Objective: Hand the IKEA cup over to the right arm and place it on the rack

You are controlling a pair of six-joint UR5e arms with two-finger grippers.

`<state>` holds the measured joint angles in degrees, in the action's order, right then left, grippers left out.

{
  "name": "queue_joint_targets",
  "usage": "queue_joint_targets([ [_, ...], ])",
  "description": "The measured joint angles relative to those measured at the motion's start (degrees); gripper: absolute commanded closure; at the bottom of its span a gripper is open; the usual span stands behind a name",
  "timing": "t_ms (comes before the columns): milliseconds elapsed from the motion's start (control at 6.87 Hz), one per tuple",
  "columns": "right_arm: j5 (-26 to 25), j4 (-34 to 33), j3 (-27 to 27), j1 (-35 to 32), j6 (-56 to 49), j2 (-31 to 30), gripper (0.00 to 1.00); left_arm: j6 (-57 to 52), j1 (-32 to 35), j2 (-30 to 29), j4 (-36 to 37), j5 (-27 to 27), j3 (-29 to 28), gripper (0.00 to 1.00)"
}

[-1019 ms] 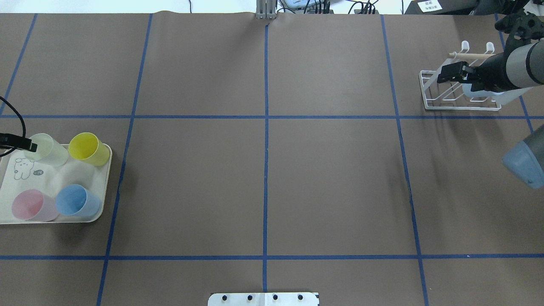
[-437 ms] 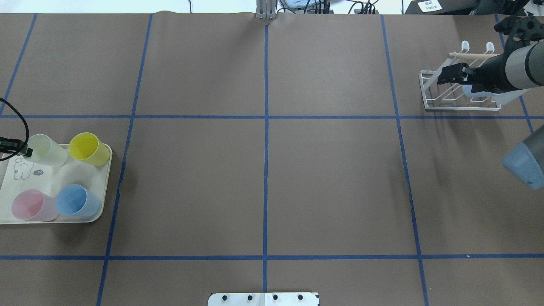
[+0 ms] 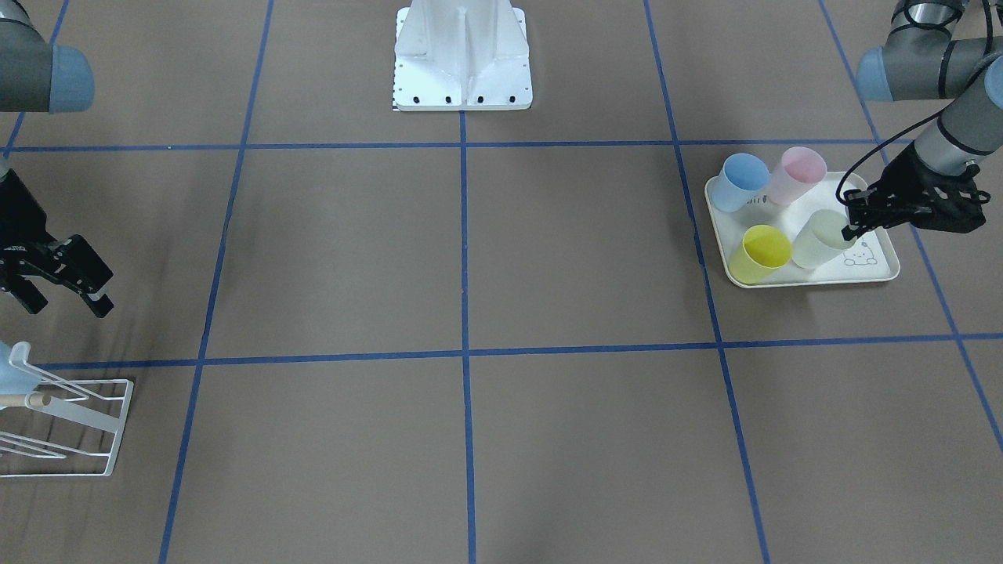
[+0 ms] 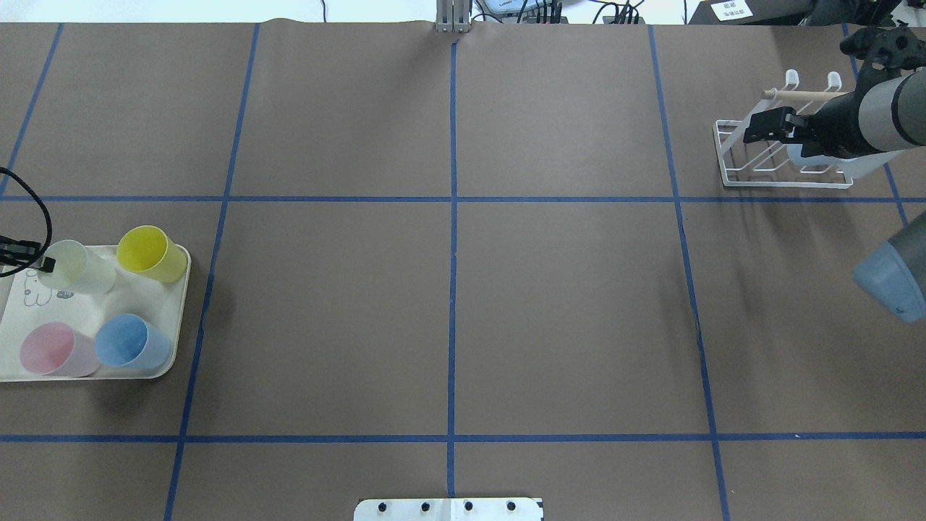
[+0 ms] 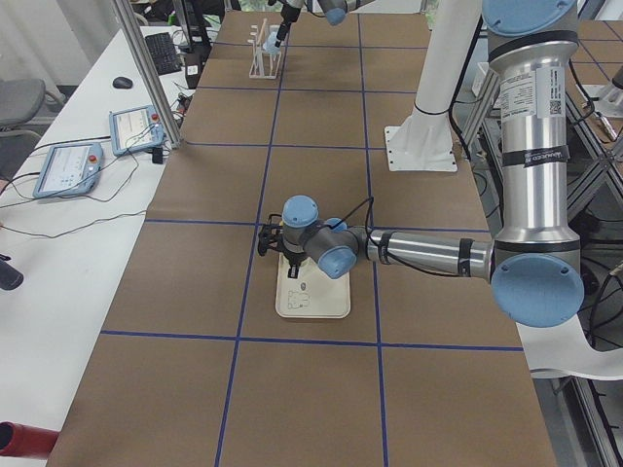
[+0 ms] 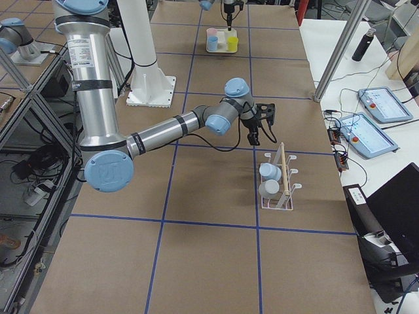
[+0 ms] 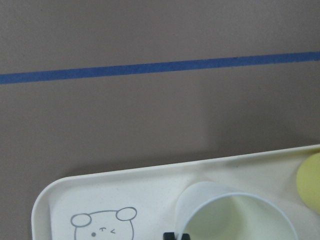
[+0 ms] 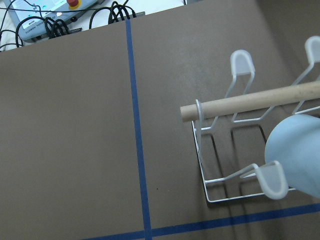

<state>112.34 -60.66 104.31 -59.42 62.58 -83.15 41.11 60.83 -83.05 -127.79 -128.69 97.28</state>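
On the brown paper-covered table (image 4: 448,311), between cream bear-print tray (image 4: 87,307) at left and white wire rack (image 4: 752,161) upper right, the pale-green translucent plastic cup (image 4: 78,266), probably light and slick, sits on the tray, the left pincer (image 3: 849,223) nipped onto its thin rim and the right pincer (image 3: 66,304) spread empty.

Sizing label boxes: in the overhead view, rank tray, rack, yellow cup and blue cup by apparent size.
1. tray, though partly cut off by the frame
2. rack
3. yellow cup and blue cup: alike, no ranking
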Motion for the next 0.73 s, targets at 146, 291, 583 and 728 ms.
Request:
queue_joint_targets([
  [146,-0.12,-0.04,0.08,0.04,0.0,0.08,0.0,0.01,3.16,0.88,0.05,-0.99,1.28,1.0],
  [291,-0.16,-0.04,0.16,0.13,0.0,0.18,0.0,0.1,5.71,1.47,0.38,-1.74,2.72,1.0],
  [583,-0.13,0.0,0.58,0.61,0.83,0.53,0.0,5.76,7.91,0.75,1.56,-5.29,6.87,1.0],
  [728,-0.11,0.38,1.01,1.26,2.56,0.75,0.0,14.92,8.18,-1.45,1.67,-6.34,9.82,1.0],
])
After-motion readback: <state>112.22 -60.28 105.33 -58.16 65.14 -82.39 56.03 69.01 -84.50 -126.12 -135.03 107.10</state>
